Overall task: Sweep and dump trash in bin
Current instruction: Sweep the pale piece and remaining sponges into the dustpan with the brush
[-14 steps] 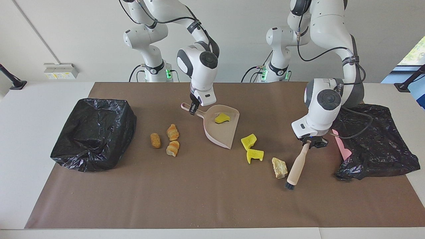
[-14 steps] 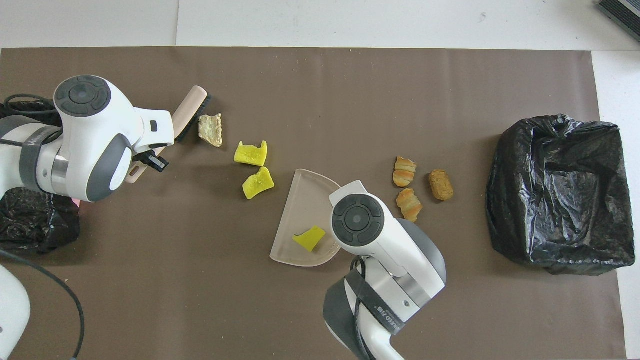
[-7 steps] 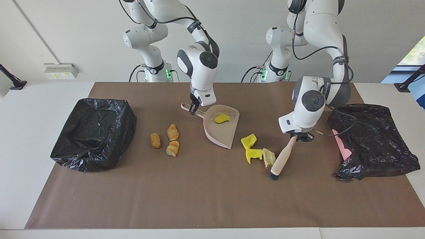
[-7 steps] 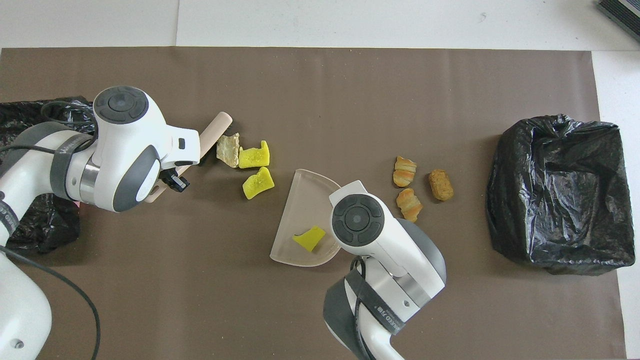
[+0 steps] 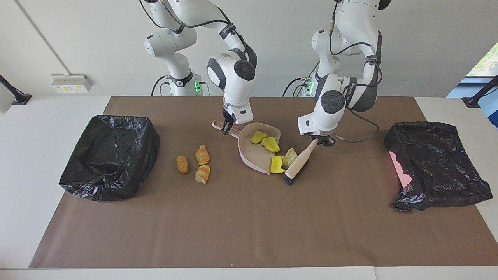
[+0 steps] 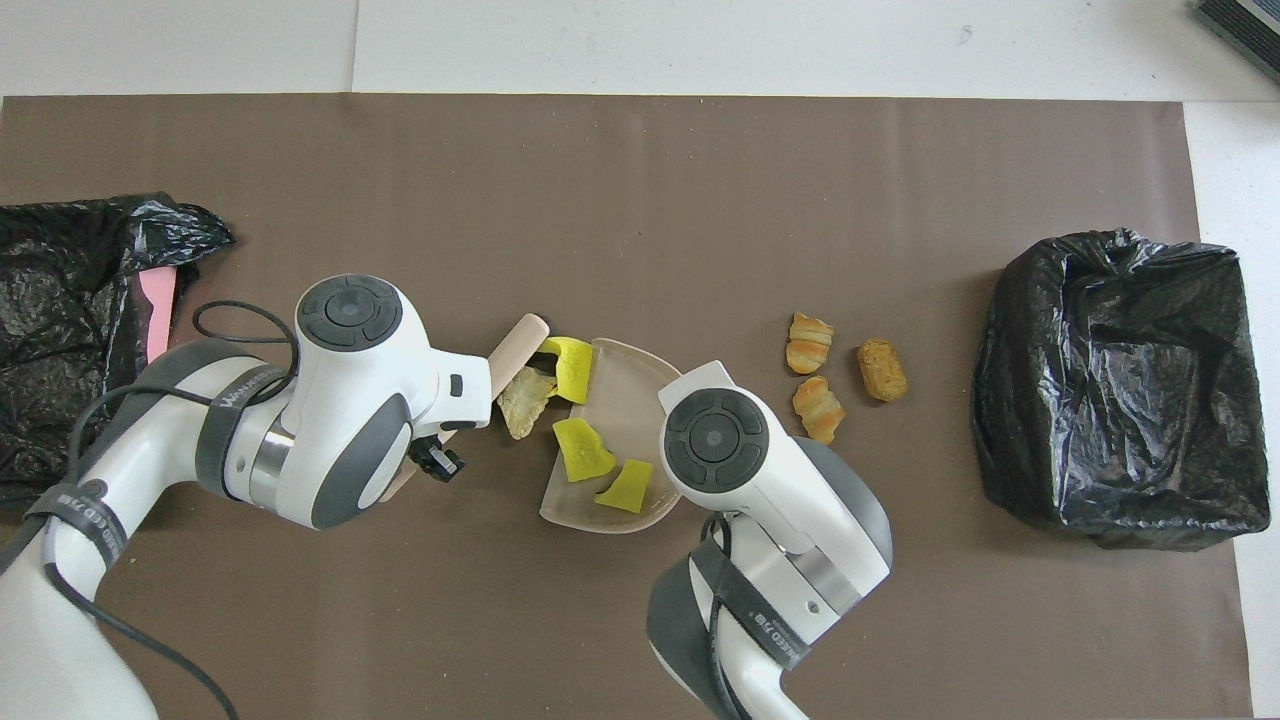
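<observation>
Since a second ago, the left gripper (image 5: pixel 321 140), clamped on the handle of a small wooden brush (image 5: pixel 298 162), has travelled from the right of the facing view toward its centre. The brush has pushed trash along with it. One yellow chunk (image 5: pixel 270 144) now lies in the dustpan (image 5: pixel 255 155) beside the yellow chunk (image 5: pixel 258 137) that was already there. A third yellow chunk (image 5: pixel 277 165) sits right at the pan's open edge, and the pale beige lump (image 5: pixel 289 158) rests just outside that edge, touching the brush. The bristles meet the brown paper (image 5: pixel 249 225) covering the bench, low and right of the pan.

The right gripper (image 5: pixel 226 126) has not moved; it is closed on the dustpan's handle at centre frame. Two orange-striped bread pieces (image 5: pixel 202 154) and a brown nugget (image 5: pixel 181 164) lie unchanged, left of the pan in the facing view. The black-bagged bin (image 5: pixel 111 155) stays at mid left. A crumpled black bag (image 5: pixel 437 163) with a pink sheet (image 5: pixel 400 168) under it lies at mid right.

In the overhead view both wrists hide the grippers' fingertips, and the left wrist hides the middle of the brush.
</observation>
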You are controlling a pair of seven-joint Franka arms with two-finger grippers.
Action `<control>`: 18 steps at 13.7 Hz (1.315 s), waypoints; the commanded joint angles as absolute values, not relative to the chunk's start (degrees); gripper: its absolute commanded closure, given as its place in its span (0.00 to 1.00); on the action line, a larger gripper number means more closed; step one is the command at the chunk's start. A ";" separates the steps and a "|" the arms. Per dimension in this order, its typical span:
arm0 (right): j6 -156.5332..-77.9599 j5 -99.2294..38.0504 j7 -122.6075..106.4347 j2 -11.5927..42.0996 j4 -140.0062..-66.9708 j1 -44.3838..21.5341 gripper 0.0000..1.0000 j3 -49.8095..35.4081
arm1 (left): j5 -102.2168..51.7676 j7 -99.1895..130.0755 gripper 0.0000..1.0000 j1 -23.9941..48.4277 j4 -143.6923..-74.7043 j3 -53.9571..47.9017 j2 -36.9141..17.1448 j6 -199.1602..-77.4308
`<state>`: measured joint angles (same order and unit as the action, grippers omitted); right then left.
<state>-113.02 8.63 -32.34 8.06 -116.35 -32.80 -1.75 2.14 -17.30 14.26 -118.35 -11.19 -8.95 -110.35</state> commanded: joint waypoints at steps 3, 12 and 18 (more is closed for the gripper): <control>-114.61 9.67 -30.15 8.00 -117.16 -32.87 1.00 -1.93 | -5.09 -4.69 1.00 21.69 -121.38 -10.37 -6.24 -110.65; -114.70 9.58 -30.15 8.09 -117.16 -32.87 1.00 -1.93 | -7.91 21.53 1.00 25.58 -119.88 -10.20 -3.60 -109.52; -114.70 9.58 -30.15 8.09 -117.25 -32.78 1.00 -1.93 | -5.27 29.27 1.00 25.31 -121.20 -9.84 -2.29 -106.53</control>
